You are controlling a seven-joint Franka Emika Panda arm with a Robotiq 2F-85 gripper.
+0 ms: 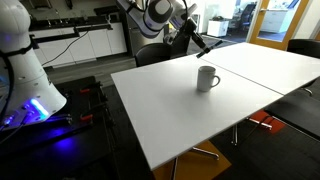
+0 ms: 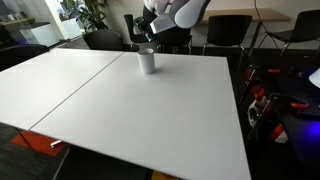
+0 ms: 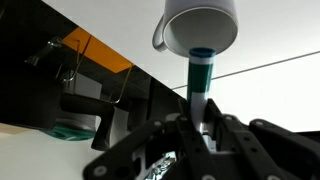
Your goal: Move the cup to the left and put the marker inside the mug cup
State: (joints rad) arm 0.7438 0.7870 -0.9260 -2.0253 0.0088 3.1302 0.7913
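Office rm w/ a big white table (image 1: 170,125); dark chairs (image 2: 225,30) at its far side. Going near to far, the first thing on the top is the mug (image 1: 207,78). It's white, upright, handle showing, toward the far edge, nothing else beside it. Right above it hangs the gripper (image 2: 146,38).

Wrist view: jaws clenched on the marker (image 3: 200,80), white barrel, teal end pointing down. That end sits above the mug's mouth, not yet inside the rim as far as I can tell. Nothing shows inside the mug, though only part of the interior is visible.

Progress, my read:
- Cup shifted left: can't tell from these pics, no ref. for where it started.
- Marker step is approx. most of the way: picked up, lined up over the mug, tip still above the rim.
- Left to do: lower a bit more, let go, pull the arm clear w/o tipping the mug.
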